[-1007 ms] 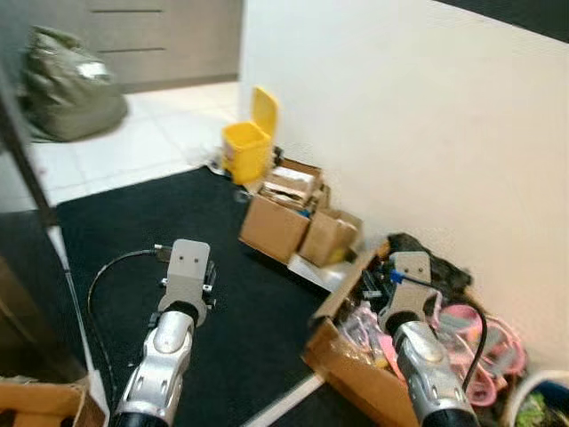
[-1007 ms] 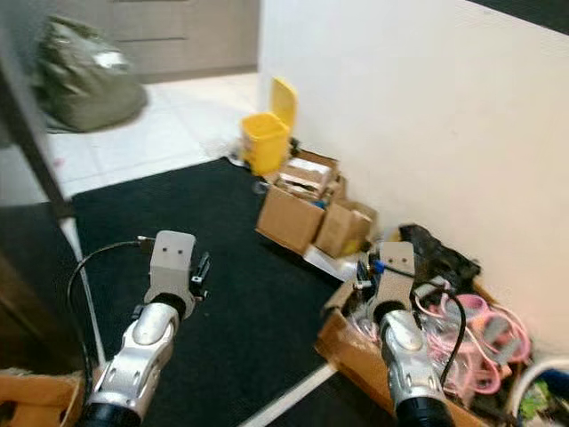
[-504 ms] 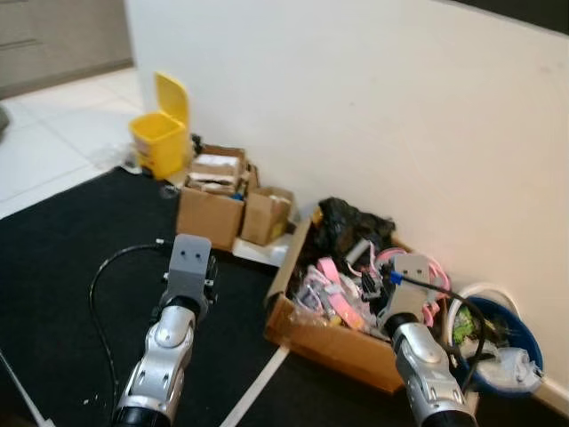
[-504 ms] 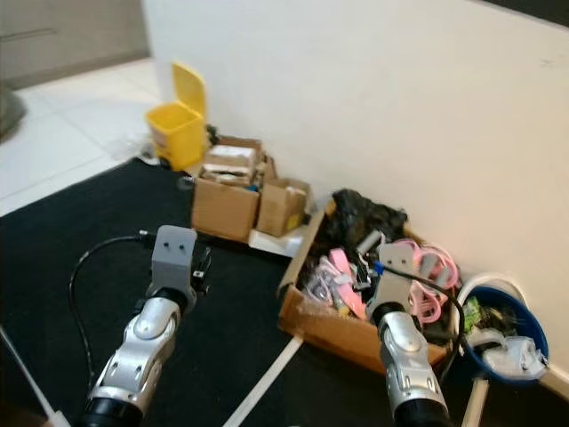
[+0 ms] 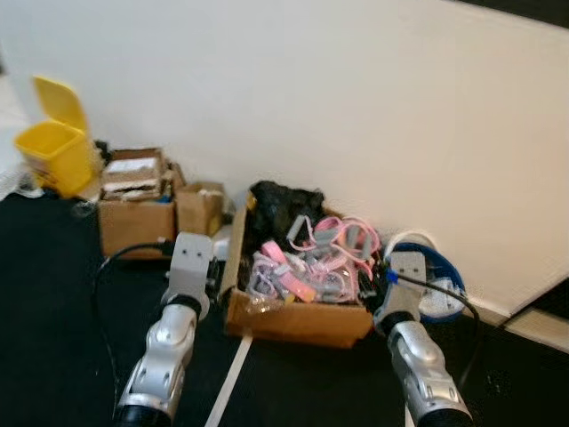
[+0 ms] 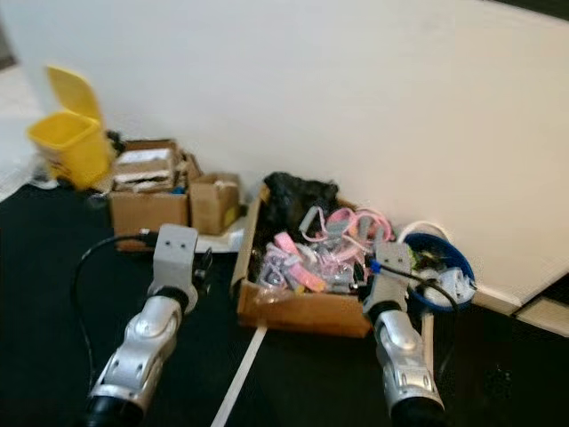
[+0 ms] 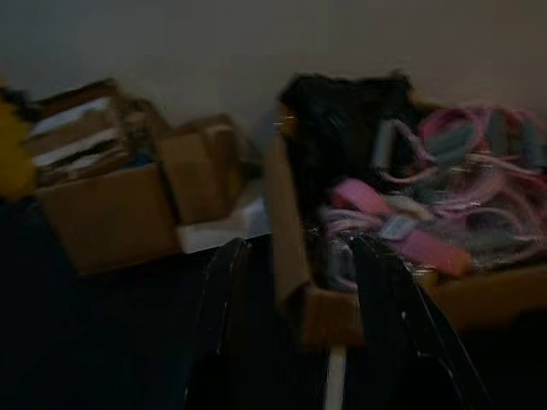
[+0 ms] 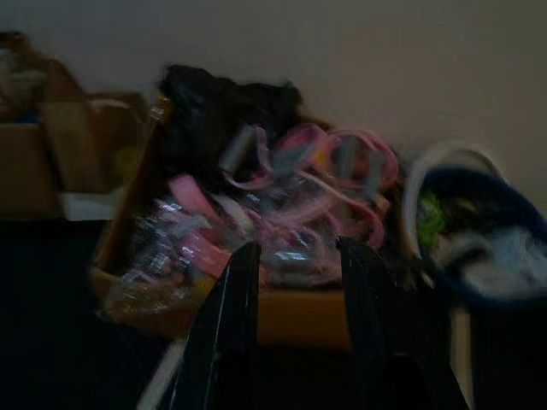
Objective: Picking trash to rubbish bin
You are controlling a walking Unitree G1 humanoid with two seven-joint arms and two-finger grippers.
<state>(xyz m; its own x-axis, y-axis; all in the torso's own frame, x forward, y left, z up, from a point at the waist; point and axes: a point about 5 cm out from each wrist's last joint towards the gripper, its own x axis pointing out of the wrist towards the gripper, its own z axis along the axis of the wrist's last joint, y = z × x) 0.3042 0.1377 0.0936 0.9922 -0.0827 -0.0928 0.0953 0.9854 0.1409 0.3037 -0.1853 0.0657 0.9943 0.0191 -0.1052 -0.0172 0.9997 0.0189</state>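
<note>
One yellow rubbish bin (image 5: 55,147), lid tipped up and open, stands at the far left against the white wall (image 5: 356,116), at the edge of the black carpet (image 5: 44,320). No writing or brand mark can be read on it, nor on any carton; the frames are soft with blur.

Trash items: none is held, and no single piece can be told apart as the one to pick.

Just right of the bin: a brown cardboard box (image 5: 133,213) with papers on top, and a smaller carton (image 5: 201,208) touching it, both against the wall.

Centre: a large open cardboard box (image 5: 298,316), heaped with pink and grey straps (image 5: 329,253) and a black bag (image 5: 277,205) at its back. Its rear edge meets the wall; its front edge faces the carpet.

Right of it, touching or nearly so: a blue basin (image 5: 436,285) with a white rim, holding pale and green oddments, against the wall.

A white strip (image 5: 227,387) runs across the carpet from the large box's front corner toward the camera.

Left tool (image 7: 299,316): fingers parted, holding nothing, raised above the carpet before the large box's left corner.

Right tool (image 8: 295,307): fingers parted, holding nothing, raised before the large box's right front, near the basin.

Open room: bare carpet spreads ahead of the cartons on the left, between left arm and bin.
</note>
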